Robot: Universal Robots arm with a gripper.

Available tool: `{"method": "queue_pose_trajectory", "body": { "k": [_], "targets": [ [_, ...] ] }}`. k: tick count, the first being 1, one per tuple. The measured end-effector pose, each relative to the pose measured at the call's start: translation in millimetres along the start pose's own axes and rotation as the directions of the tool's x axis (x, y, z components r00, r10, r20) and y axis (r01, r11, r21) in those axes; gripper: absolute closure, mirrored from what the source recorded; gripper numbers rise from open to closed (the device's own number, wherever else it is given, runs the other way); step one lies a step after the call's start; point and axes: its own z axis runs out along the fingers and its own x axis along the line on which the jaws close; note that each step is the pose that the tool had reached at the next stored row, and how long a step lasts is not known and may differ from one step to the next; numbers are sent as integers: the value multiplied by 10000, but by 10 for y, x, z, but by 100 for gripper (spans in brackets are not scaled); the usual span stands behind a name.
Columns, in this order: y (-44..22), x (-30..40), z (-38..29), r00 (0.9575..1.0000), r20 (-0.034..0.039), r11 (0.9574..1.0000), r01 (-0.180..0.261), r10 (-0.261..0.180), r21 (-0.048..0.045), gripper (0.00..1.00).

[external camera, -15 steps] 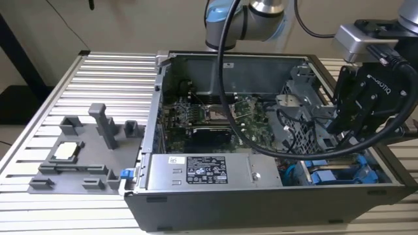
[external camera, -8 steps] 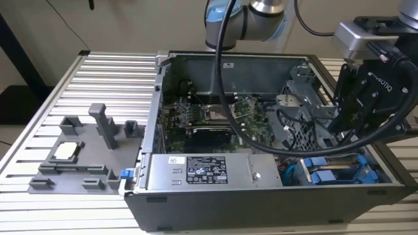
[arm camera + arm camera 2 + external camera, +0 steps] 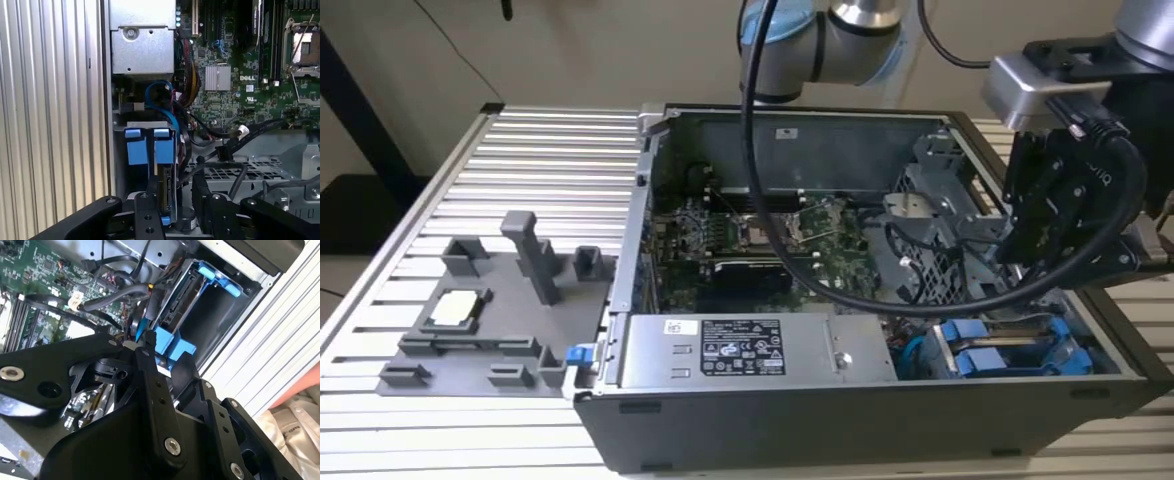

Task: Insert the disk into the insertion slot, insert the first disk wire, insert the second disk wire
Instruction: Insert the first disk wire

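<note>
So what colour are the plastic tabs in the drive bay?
Bright blue; the tabs show best in the first wrist view.

Soft, even light; computer case (image 3: pixel 854 425) interior shadowed.

1. A table (image 3: pixel 547 150) of ribbed, silver-grey metal slats filled the exterior view from 9 o'clock to 11 o'clock, and its slats ran on along the near edge at 6 o'clock.
2. A plain, pale beige wall (image 3: pixel 600 50) stood behind the table, from 10 o'clock to 12 o'clock.
3. A thin dark cord (image 3: pixel 454 48) hung against that wall at 11 o'clock.
4. A dark stand (image 3: pixel 360 130) rose beside the table's far corner at 9 o'clock, with pale floor (image 3: pixel 336 272) beneath it.
5. The light was soft and even, leaving a mild sheen on the slats and no hard shadows.
6. In the second wrist view, a person's pale crumpled clothing showed beyond the table's edge.
</note>
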Motion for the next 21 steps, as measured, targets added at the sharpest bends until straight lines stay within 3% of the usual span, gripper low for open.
{"method": "queue_pose_trajectory", "body": {
  "k": [3, 7, 13, 18, 21],
  "targets": [
    [23, -10, -3, 10000, 15, 9993, 8, -8, 379, 59],
    [48, -14, -4, 9999, 149, 9969, 12, -24, 785, 59],
    [79, -21, -8, 9995, 299, 9936, 42, -76, 1126, 59],
    [89, -30, -1, 9990, 344, 9874, 216, -274, 1567, 59],
    [90, -58, 14, 9985, 353, 9864, 359, -421, 1605, 59]
  ]
}}
